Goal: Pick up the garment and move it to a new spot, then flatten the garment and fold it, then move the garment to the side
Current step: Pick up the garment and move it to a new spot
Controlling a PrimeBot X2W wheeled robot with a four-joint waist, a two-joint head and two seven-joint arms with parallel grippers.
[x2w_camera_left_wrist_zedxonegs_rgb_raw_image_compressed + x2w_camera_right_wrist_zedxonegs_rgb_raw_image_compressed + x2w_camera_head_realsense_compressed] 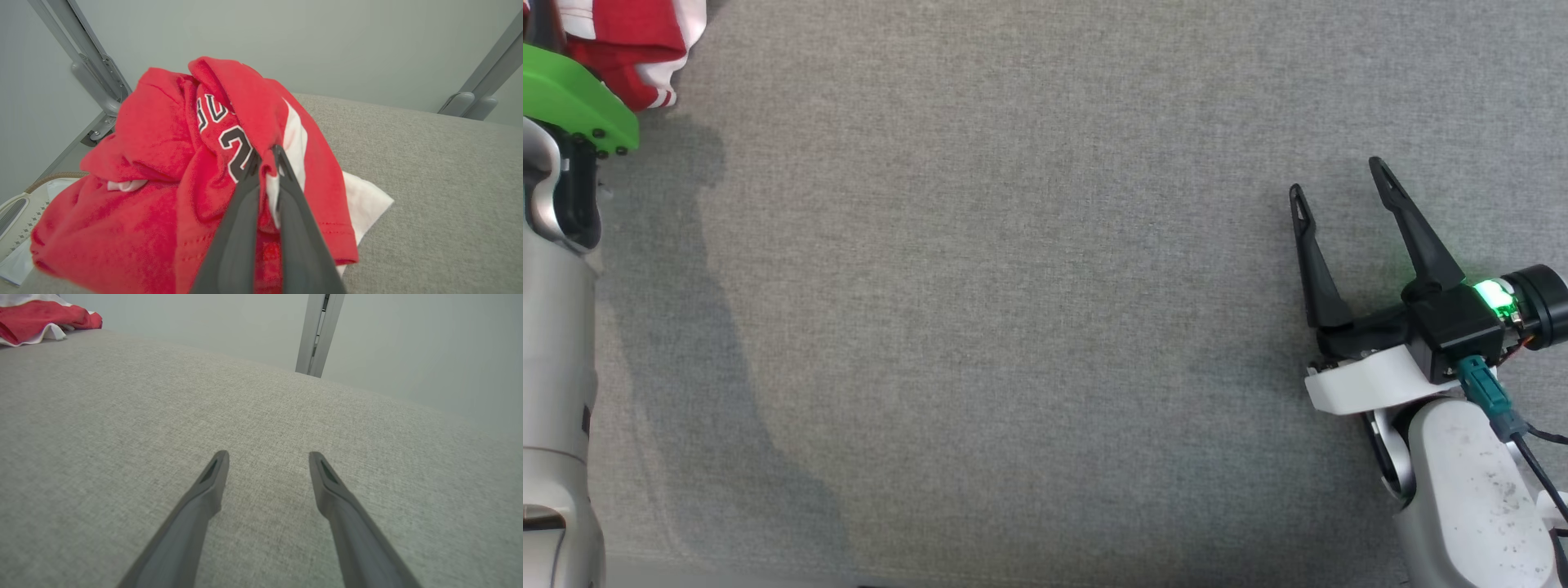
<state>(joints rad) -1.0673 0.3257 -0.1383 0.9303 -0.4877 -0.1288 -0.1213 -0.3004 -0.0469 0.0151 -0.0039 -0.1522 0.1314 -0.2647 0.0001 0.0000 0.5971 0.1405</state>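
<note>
The garment [155,163] is a crumpled red and white jersey with black numerals, heaped at the table's far left corner [637,49]. In the left wrist view my left gripper [266,157] is shut on a red fold of it, with cloth pinched between the two dark fingers. The jersey also appears as a small red heap [41,320] at the top left of the right wrist view. My right gripper [1335,184] rests over bare cloth at the table's right, open with nothing between its fingers [212,477].
The grey fabric-covered table [1013,327] stretches wide between the two arms. Metal frame posts [94,73] stand behind the garment, and another post [318,335] rises beyond the far edge. A white perforated object [24,216] lies at the left below the jersey.
</note>
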